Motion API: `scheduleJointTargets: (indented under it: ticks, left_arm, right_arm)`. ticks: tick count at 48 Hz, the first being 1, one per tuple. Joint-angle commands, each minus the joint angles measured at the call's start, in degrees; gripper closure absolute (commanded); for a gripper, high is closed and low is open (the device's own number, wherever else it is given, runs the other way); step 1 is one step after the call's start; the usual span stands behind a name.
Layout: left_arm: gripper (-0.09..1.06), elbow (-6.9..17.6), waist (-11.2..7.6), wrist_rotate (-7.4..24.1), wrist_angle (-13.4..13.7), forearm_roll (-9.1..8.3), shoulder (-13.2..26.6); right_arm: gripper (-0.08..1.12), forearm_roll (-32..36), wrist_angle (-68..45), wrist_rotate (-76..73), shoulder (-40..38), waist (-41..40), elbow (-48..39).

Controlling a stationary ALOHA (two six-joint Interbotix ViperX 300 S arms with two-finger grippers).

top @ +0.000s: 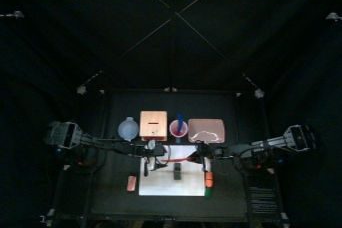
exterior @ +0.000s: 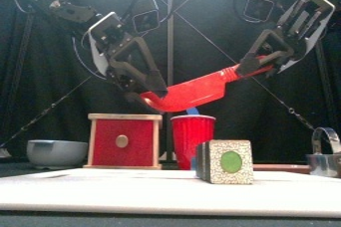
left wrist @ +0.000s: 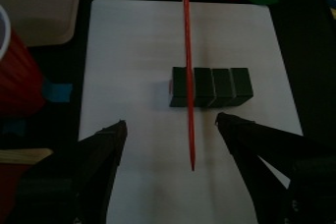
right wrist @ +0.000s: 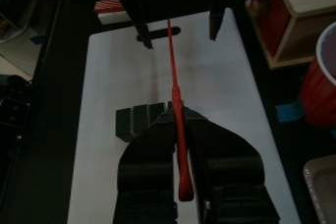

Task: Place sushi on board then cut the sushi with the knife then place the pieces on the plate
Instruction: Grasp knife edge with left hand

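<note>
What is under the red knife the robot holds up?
Below the red knife lies the dark green sushi roll on the white cutting board. The board right under the roll is covered.

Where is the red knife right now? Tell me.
In the front view the red knife hangs in mid-air at centre, above the sushi roll on the white board, held by the right gripper.

Sushi roll [exterior: 226,161] end-on (rear blocks hidden)

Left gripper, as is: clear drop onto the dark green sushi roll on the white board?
Probably not: the left gripper stands open around the red toy knife held by the right gripper, above the sushi roll.
</note>
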State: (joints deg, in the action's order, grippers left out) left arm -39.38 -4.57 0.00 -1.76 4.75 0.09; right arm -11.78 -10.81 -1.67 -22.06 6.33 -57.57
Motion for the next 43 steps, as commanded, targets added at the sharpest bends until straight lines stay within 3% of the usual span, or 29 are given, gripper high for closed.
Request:
scheduleJointTargets:
  ticks: [1,18,34,43]
  left_arm:
    - [-0.03,1.8,-0.09,0.0,-0.4,0.09,-0.3]
    - [0.18,1.9,0.00,0.0,-0.4,0.09,-0.1]
    - [0.25,3.0,-0.09,0.1,-0.1,0.26,1.2]
    - [0.36,3.0,-0.09,0.1,0.2,0.26,1.3]
  right_arm:
    - [0.78,-0.1,-0.5,0.2,-0.5,0.4,1.1]
    - [0.78,0.2,-0.5,0.2,-0.5,1.0,0.9]
    - [0.78,0.4,-0.5,0.2,-0.5,1.0,0.9]
    - [0.78,-0.1,-0.5,0.1,-0.5,1.2,0.4]
